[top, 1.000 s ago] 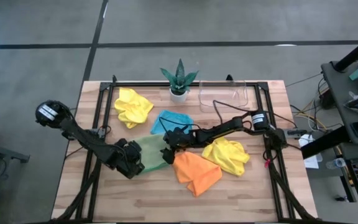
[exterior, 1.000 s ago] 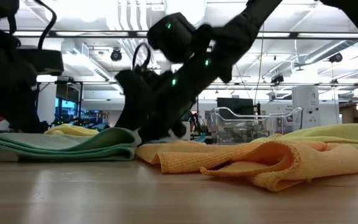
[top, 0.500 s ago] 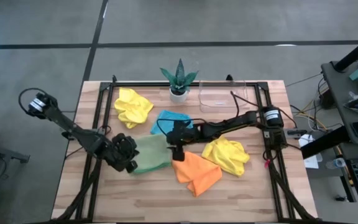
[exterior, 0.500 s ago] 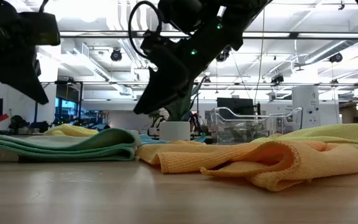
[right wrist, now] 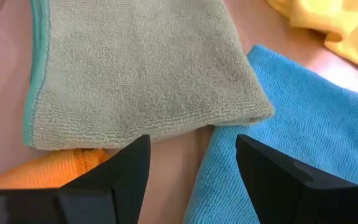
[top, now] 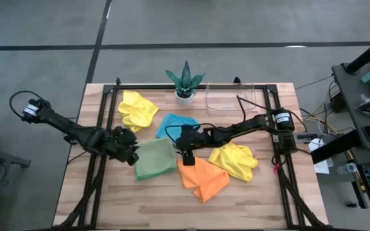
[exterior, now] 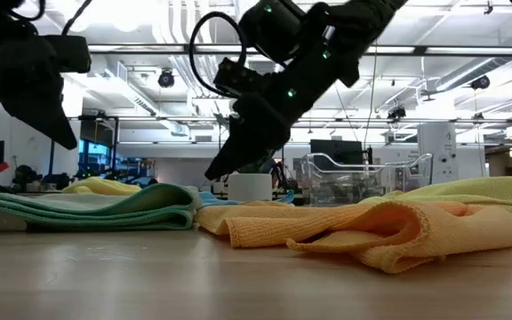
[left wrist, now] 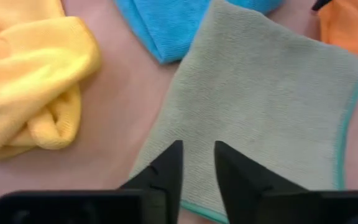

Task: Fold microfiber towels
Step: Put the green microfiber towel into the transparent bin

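The sage green towel (top: 154,158) lies folded flat on the table, its teal-trimmed edge (left wrist: 347,118) toward the table's near edge. My left gripper (left wrist: 197,165) hovers open above the green towel's left edge (top: 126,144). My right gripper (right wrist: 194,155) stands partly open above the green towel's far right corner (top: 186,142), next to the blue towel (top: 178,124). Both grippers are clear of the cloth in the low view. One crumpled yellow towel (top: 137,109) lies at the far left, another (top: 234,160) at the right.
A spiky potted plant (top: 185,82) and a clear plastic tray (top: 231,99) stand at the table's far edge. Bare wood (top: 140,202) runs along the near edge. A black frame (top: 101,122) borders the table top.
My left gripper has risen off the green towel's near left corner and drawn toward the far left. My right gripper has lifted off the towel's right side, rolled and backed slightly toward the right. The green towel stays flat where it was.
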Controlling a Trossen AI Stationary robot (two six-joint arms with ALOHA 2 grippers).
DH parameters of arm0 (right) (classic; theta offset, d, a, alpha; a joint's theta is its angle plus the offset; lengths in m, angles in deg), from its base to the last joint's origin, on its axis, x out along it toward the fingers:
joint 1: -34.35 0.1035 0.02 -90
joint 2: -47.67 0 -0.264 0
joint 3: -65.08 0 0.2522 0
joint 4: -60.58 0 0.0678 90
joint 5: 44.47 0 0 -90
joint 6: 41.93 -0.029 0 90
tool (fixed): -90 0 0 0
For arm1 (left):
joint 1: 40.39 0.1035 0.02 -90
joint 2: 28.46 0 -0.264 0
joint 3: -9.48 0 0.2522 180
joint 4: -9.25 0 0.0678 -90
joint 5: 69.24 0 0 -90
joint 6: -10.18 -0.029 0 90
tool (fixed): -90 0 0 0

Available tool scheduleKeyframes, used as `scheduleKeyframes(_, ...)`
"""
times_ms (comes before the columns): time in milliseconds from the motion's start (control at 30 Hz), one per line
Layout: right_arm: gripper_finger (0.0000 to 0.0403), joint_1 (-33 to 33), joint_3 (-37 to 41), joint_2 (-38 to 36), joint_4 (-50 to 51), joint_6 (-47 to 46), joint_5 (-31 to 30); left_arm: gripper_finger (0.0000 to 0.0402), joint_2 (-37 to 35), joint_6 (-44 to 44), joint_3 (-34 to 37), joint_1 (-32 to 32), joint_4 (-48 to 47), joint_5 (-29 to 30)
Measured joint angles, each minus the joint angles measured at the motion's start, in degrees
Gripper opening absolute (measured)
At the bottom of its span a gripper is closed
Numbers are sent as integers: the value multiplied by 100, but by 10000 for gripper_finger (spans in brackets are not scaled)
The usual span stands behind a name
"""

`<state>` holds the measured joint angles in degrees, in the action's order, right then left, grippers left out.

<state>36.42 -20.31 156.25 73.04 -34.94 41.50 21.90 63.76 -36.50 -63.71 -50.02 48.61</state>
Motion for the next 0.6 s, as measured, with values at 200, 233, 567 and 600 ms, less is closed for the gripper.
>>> scheduleKeyframes(200,226,-52,437,-129,-600,361,24,176,237,-46,4,279,13,0)
scheduleKeyframes(233,226,-68,528,-152,-705,456,42,185,306,-48,4,316,9,16)
scheduleKeyframes(567,226,-169,1292,-448,-2356,474,905,207,887,-676,30,907,197,-71)
scheduleKeyframes(600,226,-163,1321,-490,-2461,375,905,207,924,-765,30,960,312,-113)
